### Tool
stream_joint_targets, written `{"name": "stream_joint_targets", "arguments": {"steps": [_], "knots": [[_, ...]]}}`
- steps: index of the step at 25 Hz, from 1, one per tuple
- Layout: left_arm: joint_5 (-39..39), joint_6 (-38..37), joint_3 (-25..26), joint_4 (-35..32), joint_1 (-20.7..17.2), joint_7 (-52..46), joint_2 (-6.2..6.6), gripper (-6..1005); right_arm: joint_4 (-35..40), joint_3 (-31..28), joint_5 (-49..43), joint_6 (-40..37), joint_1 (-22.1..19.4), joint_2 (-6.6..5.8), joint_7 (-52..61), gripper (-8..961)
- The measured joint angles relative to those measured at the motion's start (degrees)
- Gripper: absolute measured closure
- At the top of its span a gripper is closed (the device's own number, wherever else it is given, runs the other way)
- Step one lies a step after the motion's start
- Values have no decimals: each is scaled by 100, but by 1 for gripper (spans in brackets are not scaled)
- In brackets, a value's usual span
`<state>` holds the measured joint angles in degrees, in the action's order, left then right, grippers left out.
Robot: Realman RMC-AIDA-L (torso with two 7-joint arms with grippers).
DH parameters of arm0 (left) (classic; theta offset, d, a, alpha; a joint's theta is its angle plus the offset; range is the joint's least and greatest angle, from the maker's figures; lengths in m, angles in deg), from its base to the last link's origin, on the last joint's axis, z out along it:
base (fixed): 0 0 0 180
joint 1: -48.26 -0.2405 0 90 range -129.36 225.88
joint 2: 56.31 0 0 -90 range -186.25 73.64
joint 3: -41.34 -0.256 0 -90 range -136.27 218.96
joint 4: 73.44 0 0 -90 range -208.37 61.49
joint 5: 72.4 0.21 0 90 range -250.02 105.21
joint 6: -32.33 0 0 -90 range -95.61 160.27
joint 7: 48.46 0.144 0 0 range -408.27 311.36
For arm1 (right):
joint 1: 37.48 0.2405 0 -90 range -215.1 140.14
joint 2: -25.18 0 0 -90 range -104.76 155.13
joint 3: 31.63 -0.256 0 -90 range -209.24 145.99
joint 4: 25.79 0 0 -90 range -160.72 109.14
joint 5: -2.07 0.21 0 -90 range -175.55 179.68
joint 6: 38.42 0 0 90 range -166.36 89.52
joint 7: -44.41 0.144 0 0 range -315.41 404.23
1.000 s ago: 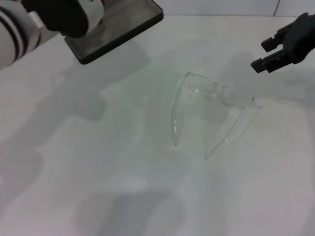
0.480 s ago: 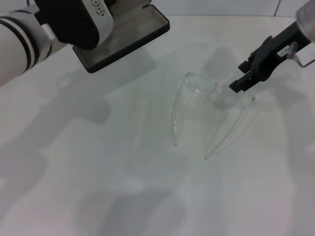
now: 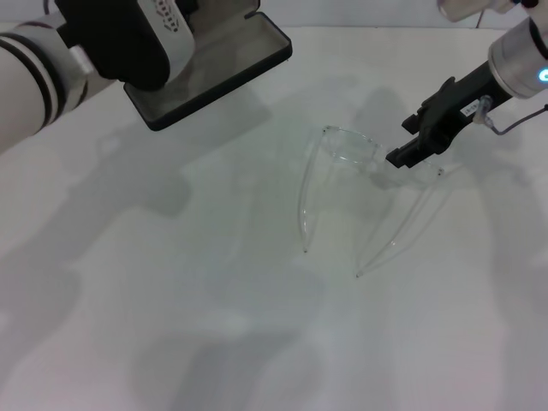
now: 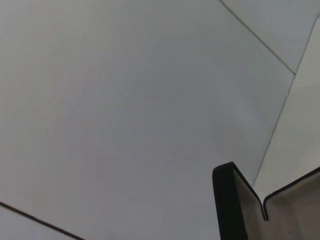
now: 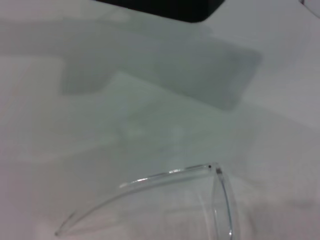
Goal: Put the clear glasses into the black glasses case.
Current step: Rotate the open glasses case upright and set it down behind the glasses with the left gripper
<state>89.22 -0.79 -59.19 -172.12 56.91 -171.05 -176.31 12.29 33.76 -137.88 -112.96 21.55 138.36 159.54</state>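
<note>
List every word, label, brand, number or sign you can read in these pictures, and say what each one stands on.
No text can be read for certain.
Left arm housing: dark marks at the picture's top edge, cut off and unreadable.
Right gripper: a small pale label on its body, too small to read.
Black glasses case: no lettering shows.
Clear glasses: no markings show.

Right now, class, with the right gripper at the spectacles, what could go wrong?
1. The right gripper sits at the front of the clear glasses; a skewed pinch might push them along the smooth table.
2. Their arms stand unfolded, so they may not fit the open black glasses case held up by the left gripper.
</note>
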Motion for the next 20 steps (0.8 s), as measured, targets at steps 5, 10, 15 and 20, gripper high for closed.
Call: {"name": "stream_joint_targets", "arguments": {"steps": [5, 10, 15, 20], "knots": [[0, 0, -38, 17, -30, 7, -7, 824, -226, -5, 28, 275, 20, 57, -192, 363], [0, 2, -56, 53, -40, 8, -5, 823, -519, -37, 56, 653, 105, 164, -370, 372], [0, 63, -63, 130, -39, 28, 0, 822, -772, -35, 66, 869, 220, 220, -473, 381], [0, 140, -63, 189, -38, 31, 3, 821, -1098, -24, 73, 1079, 365, 238, -491, 393]]}}
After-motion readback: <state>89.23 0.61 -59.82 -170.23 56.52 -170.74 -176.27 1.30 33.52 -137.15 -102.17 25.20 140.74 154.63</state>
